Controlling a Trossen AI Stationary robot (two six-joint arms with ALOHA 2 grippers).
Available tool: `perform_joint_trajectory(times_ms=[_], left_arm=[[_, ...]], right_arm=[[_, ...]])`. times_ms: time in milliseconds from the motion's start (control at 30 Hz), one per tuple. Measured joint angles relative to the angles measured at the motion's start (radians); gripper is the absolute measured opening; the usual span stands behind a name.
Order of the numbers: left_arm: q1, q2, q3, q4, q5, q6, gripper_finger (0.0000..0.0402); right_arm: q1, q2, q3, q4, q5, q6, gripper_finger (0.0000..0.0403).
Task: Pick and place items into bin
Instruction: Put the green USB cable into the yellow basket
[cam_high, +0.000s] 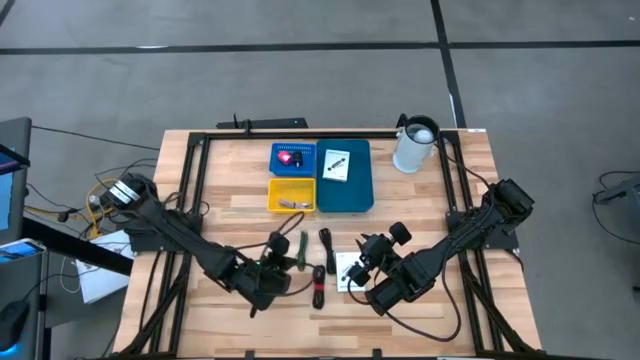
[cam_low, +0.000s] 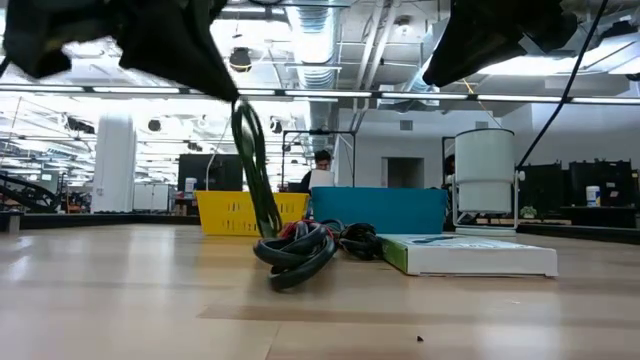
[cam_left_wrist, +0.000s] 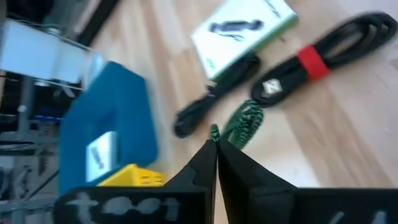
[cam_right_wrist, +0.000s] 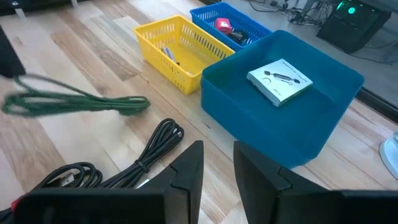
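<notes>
A wide workshop with ceiling lights is showing behind the wooden counter (cam_high: 420, 200), where three bins are sitting together at the far side: a small blue basket (cam_high: 293, 158), a yellow basket (cam_high: 291, 195) and a big blue bin (cam_high: 358, 190) already holding one white packet (cam_high: 337, 164). The left tool (cam_left_wrist: 216, 149) is pinching a green coiled cord (cam_left_wrist: 244, 122) with its jaws fully closed, and the cord is dangling clear of the counter in the low view. The right tool (cam_right_wrist: 217, 163) is hovering part open and holding nothing, above another white packet (cam_high: 349, 270) and near the black cables (cam_high: 321, 268). The step in hand looks like carrying the cord; the next move calls for swinging it over a bin and releasing.
</notes>
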Motion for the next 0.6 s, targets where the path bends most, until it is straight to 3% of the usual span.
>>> perform_joint_trajectory(times_ms=[433,600], left_arm=[[0.001,-0.165,0.001,-0.071,-0.162,0.002,0.0001],[0.002,-0.184,0.001,-0.080,-0.146,-0.013,0.0001]], right_arm=[[0.000,0.000,0.000,0.000,0.000,0.001,0.0082],[0.000,0.000,0.000,0.000,0.000,0.002,0.0082]])
